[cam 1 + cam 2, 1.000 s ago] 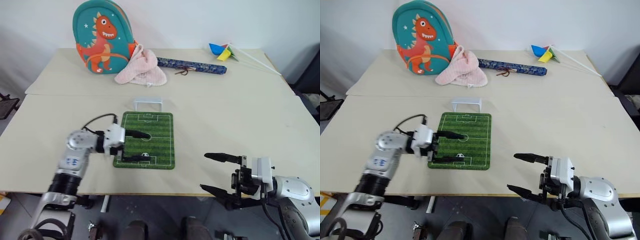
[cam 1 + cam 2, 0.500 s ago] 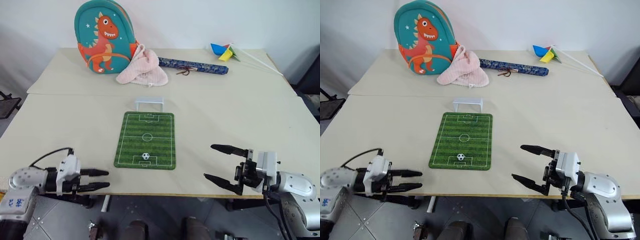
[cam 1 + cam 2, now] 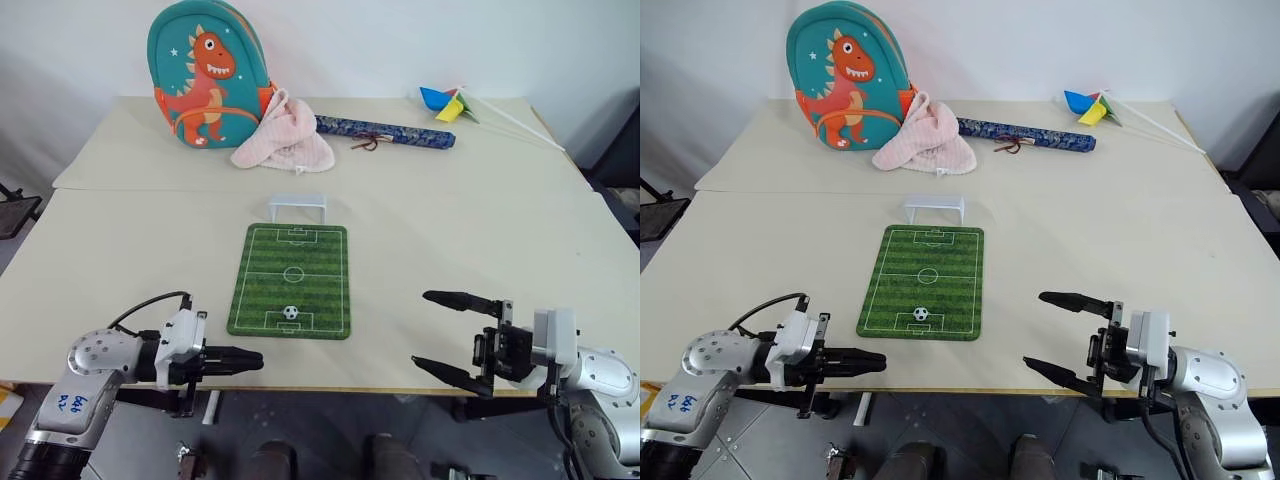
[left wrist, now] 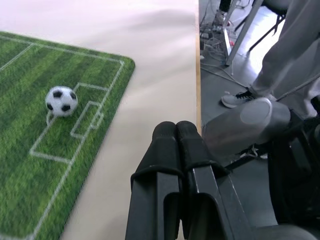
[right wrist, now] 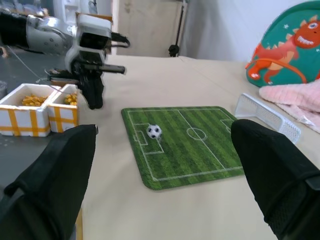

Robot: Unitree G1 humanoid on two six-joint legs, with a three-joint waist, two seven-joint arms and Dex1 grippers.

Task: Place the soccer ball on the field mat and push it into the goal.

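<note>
Our left gripper (image 3: pixel 255 359) has its two black fingers pressed together on nothing, level at the table's near edge; our right gripper (image 3: pixel 440 332) holds its tapered fingers wide apart, empty, at that same edge. Between them lies the flat rectangular green field mat (image 3: pixel 290 280), striped like mown grass with white pitch lines and rounded corners. The tiny white soccer ball with black patches (image 3: pixel 290 312) rests on the mat's near penalty box. The low pale grey goal frame (image 3: pixel 297 208) stands just beyond the mat's far end. Farther back sit a teal dinosaur backpack (image 3: pixel 203 75), a crumpled pink cloth (image 3: pixel 284 140) and a paper pinwheel (image 3: pixel 447 103) on the smooth beige table (image 3: pixel 480 230), against a plain white wall.
</note>
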